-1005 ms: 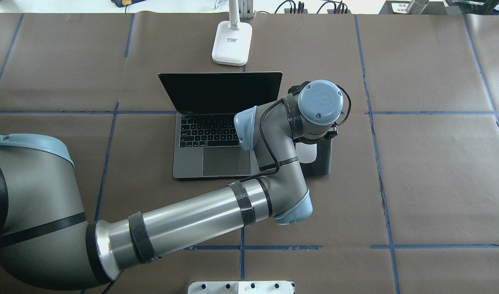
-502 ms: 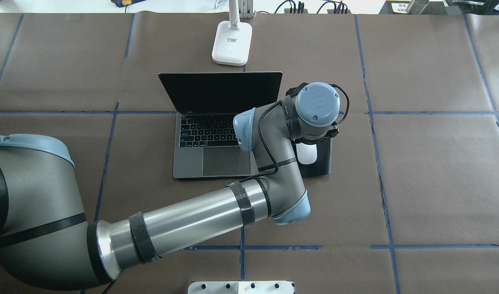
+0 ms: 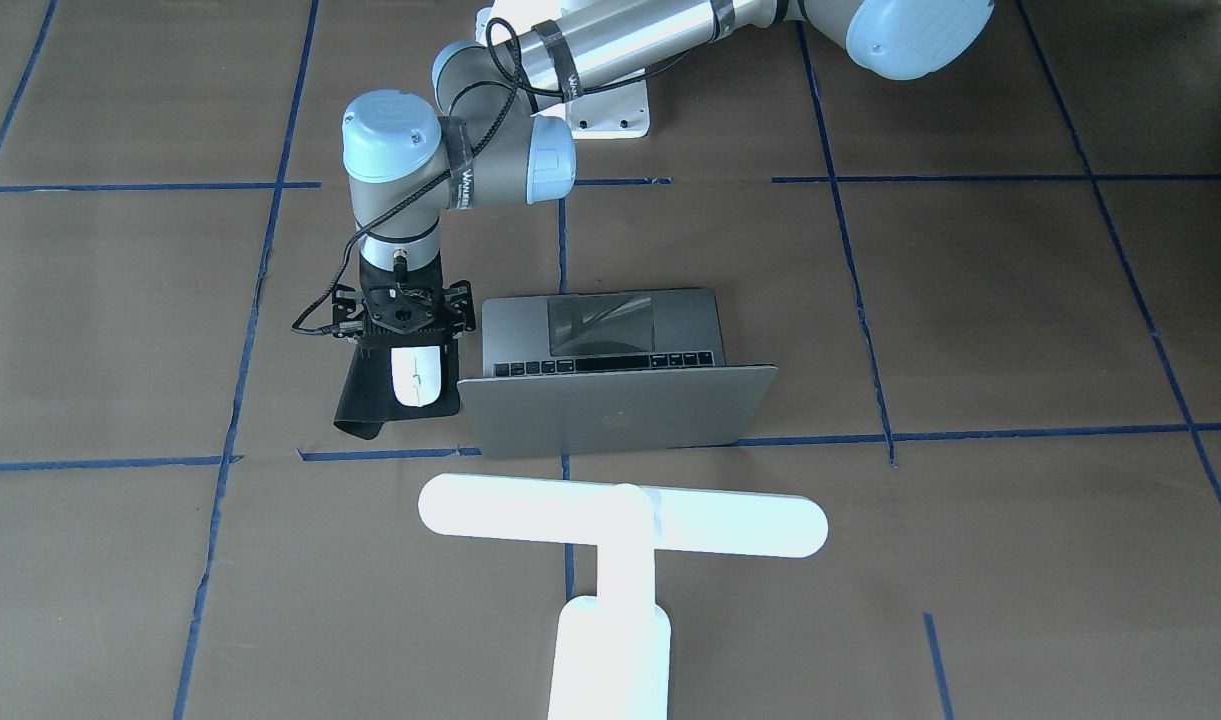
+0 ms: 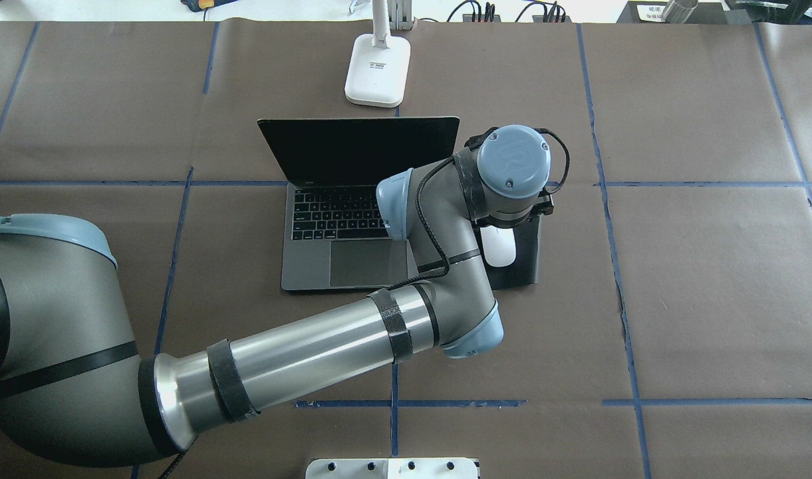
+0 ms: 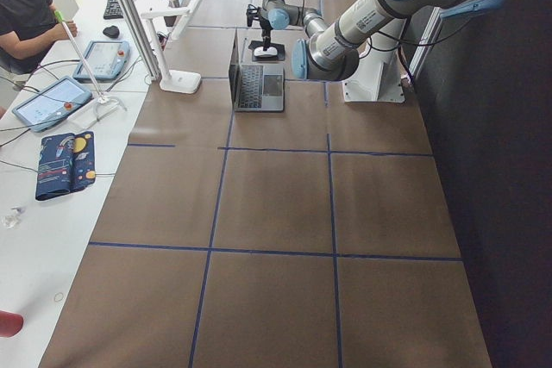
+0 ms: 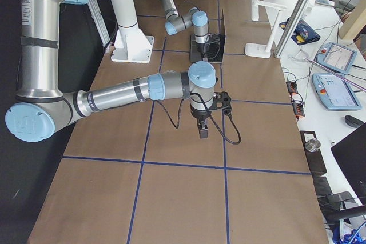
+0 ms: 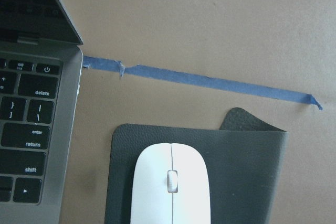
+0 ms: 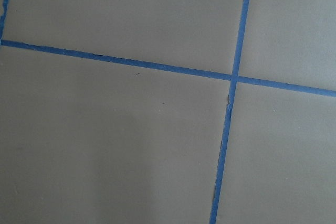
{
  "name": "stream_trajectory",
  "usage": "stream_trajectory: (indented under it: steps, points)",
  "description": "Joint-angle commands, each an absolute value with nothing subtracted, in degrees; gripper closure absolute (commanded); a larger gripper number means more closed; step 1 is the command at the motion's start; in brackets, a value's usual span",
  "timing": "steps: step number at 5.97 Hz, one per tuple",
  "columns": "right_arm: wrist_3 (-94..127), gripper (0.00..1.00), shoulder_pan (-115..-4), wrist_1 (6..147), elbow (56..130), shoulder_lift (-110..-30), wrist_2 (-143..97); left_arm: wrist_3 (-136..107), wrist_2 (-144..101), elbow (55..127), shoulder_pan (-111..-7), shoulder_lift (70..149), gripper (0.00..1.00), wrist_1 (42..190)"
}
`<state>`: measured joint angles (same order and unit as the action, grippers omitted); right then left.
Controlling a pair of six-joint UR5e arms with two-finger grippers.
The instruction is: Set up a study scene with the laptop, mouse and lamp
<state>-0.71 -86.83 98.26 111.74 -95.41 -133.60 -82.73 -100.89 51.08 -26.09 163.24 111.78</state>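
The laptop stands open mid-table, its lid towards the lamp. The white mouse lies on a black mat beside the laptop and also shows in the overhead view and the left wrist view. My left gripper hangs just above the mouse's near end, jaws spread, holding nothing. The white T-shaped lamp stands behind the laptop, base on the table. My right gripper hovers over bare paper far from these; it is empty, but I cannot tell whether it is open or closed.
A white bolted pedestal sits at the robot's table edge. Blue tape lines cross the brown paper. A side desk with tablets and a seated person lies beyond the lamp.
My left wrist has drawn slightly back towards the laptop's rear, uncovering more of the mouse. The mouse stays on the mat. Laptop and lamp have not moved.
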Motion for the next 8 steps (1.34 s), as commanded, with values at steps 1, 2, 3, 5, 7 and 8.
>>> stream_trajectory:
  steps: [1, 2, 3, 5, 7, 8]
  points:
    - [-0.7, 0.00, -86.8, 98.3, 112.1, -95.9, -133.6, -82.7, -109.4, 60.0, -28.8, 157.6, 0.00, 109.2]
    - [-0.4, 0.00, -86.8, 98.3, 112.0, -96.0, -133.5, -82.0, -110.1, 74.4, -28.9, 148.8, 0.00, 103.1]
    - [-0.4, 0.00, -86.8, 98.3, 111.8, -95.7, -133.4, -80.2, -110.5, 89.3, -29.0, 140.3, 0.00, 96.0]
    - [-0.4, 0.00, -86.8, 98.3, 110.2, -95.2, -133.3, -73.6, -112.0, 104.3, -30.7, 127.2, 0.00, 93.3]
    - [-0.2, 0.00, -86.8, 98.3, 108.2, -95.7, -133.4, -61.5, -118.9, 112.1, -38.6, 114.5, 0.00, 93.2]
    - [-0.9, 0.00, -86.8, 98.3, 105.7, -97.0, -133.9, -56.0, -121.8, 113.3, -42.6, 109.5, 0.00, 93.2]
